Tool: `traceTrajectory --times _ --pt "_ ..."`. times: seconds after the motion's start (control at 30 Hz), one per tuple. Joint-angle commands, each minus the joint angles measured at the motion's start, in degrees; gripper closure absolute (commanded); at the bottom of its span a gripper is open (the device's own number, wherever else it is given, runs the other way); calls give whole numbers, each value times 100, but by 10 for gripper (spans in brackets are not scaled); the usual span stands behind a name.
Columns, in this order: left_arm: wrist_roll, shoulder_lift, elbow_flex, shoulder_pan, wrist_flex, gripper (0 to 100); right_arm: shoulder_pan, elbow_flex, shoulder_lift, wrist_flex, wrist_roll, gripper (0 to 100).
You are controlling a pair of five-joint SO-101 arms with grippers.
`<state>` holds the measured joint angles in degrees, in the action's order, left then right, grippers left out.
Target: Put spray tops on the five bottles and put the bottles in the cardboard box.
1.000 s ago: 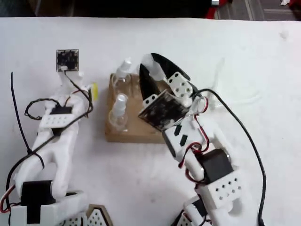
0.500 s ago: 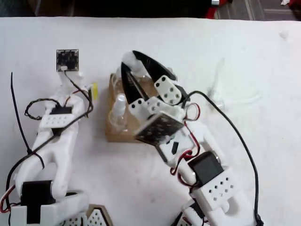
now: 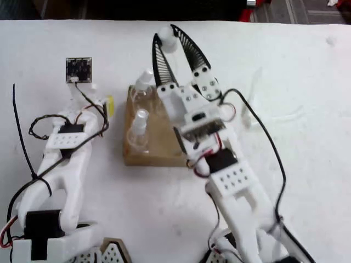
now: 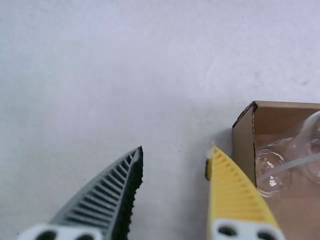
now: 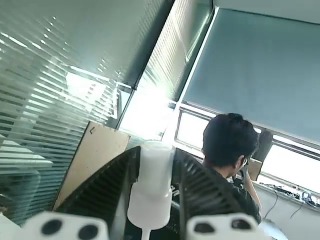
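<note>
Right tool [image 3: 164, 34] is closed only as far as the white plastic spray top [image 5: 150, 185] allows. The top is pinched between its black ribbed fingers and held up off the white surface [image 3: 307, 66], beyond the shallow brown cardboard box [image 3: 162, 150] toward the far edge. I judge it is lifted clear so I can carry the top to a bottle neck. Two clear plastic bottles [image 3: 140, 96] with white tops already sit in the box. My left tool [image 4: 175, 155] has its grey and yellow fingers parted around nothing and sits low beside the box's corner, out of the way.
</note>
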<state>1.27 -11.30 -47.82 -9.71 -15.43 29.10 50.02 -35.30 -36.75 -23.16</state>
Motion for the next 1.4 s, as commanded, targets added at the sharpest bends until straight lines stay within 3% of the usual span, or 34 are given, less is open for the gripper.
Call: traceTrajectory --times 0.0,0.37,0.57,1.37 --pt "-70 -198 18 40 123 805 -92 -325 725 -743 62 982" --pt "-70 -198 35 48 132 805 40 -431 1578 -1358 79 982" --pt "-70 -198 35 48 132 805 -13 -774 1727 -1314 949 982" --pt "-70 -198 18 48 132 805 -145 -826 2097 -989 897 982"
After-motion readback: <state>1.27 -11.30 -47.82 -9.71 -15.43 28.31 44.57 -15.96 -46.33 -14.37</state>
